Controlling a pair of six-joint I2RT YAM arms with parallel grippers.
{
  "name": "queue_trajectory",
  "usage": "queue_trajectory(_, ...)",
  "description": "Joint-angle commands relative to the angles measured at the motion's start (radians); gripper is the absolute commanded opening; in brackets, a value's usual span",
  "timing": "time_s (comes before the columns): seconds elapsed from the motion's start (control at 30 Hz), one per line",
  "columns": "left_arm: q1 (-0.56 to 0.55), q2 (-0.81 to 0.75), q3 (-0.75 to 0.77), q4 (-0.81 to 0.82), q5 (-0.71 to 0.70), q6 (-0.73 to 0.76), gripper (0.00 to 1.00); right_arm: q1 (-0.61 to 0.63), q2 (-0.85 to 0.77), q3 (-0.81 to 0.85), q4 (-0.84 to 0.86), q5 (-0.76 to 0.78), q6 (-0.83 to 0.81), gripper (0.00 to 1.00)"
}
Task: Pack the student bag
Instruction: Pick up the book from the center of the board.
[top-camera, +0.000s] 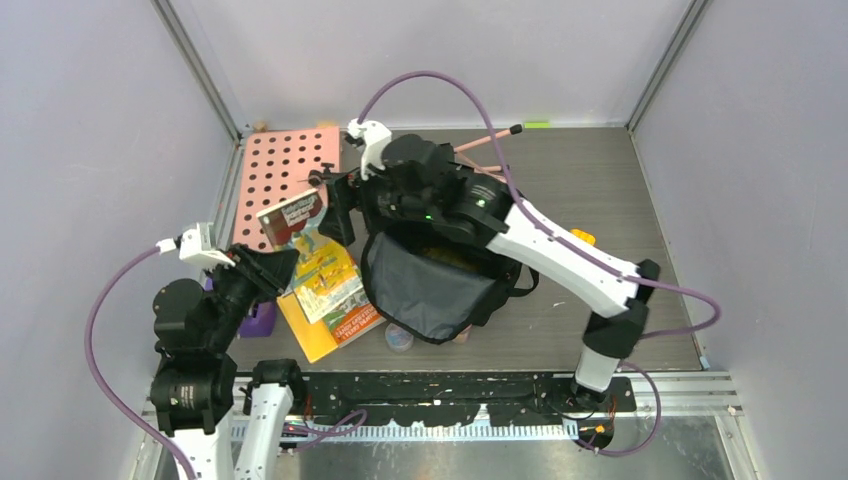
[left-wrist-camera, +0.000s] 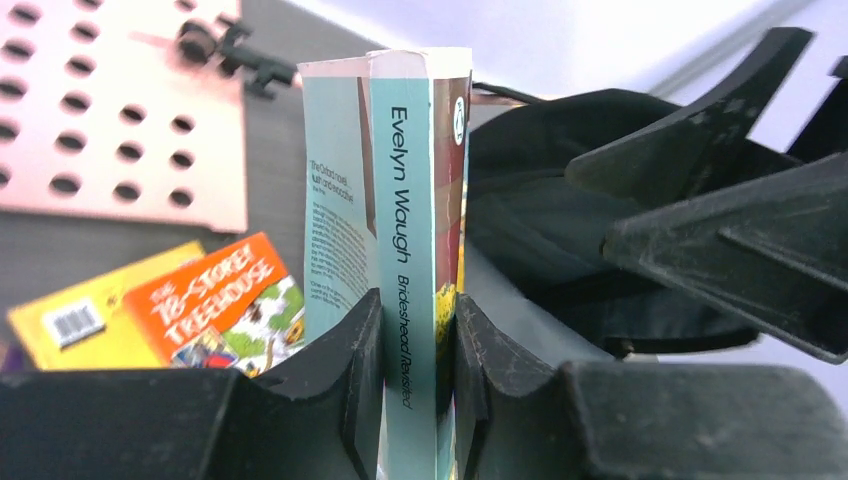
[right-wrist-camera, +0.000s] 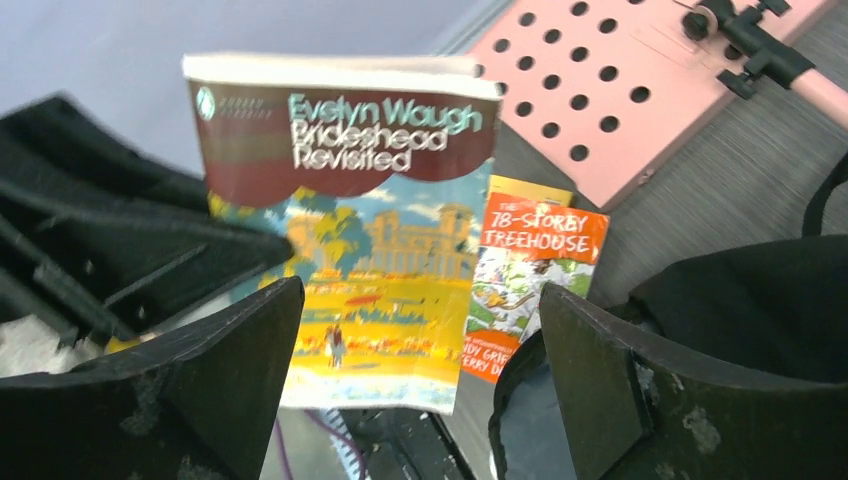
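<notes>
Left tool (left-wrist-camera: 417, 305) is clamped on a paperback (left-wrist-camera: 395, 150), "Brideshead Revisited" by Evelyn Waugh. Its 2 fingers (left-wrist-camera: 350, 370) press either side of the book near the spine. The book is held upright, off the table (top-camera: 600, 190), spine facing the left wrist camera.

Right tool (right-wrist-camera: 420, 295) has its jaws spread wide and holds nothing. It faces the paperback's front cover, which shows between the 2 fingers (right-wrist-camera: 590, 370) in the right wrist view. From the left wrist view those fingers sit to the right of the book, not touching it.

Student bag (top-camera: 435, 285) lies on the table at centre, under the right arm's wrist. It is a black backpack, mouth open toward the camera, grey lining showing. What is inside cannot be made out. It is just right of the held paperback.

Flat on the table left of the bag is a "78-Storey Treehouse" book (top-camera: 335, 290), lying on top of a yellow book (top-camera: 305, 335). A pink perforated board (top-camera: 290, 170) lies at the far left of the table, behind the books. A purple object (top-camera: 263, 320) sits near the left arm, partly hidden. A small round container (top-camera: 398, 338) is at the bag's near edge. An orange item (top-camera: 583, 237) lies right of the right arm.
</notes>
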Motion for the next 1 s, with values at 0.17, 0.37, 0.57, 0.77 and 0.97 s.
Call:
queue_trajectory(0.17,-0.022,0.098,0.203,0.307,0.404,0.133,0.0,0.002,-0.327,-0.312,0.242,-0.124,-0.078,0.99)
queue_trajectory(0.37,-0.049,0.153,0.285,0.554,0.523,-0.031,0.0,0.002,-0.473,-0.502,0.386,-0.098,-0.011,1.0)
queue_trajectory(0.57,-0.091,0.184,0.375,0.641,0.538,-0.068,0.0,0.002,-0.547,-0.612,0.489,-0.084,0.04,1.0)
queue_trajectory(0.77,-0.112,0.197,0.403,0.711,0.58,-0.1,0.0,0.001,-0.558,-0.638,0.603,-0.252,0.038,1.0)
queue_trajectory(0.97,-0.127,0.205,0.406,0.769,0.608,-0.129,0.0,0.001,-0.517,-0.591,0.677,-0.442,0.021,1.0)
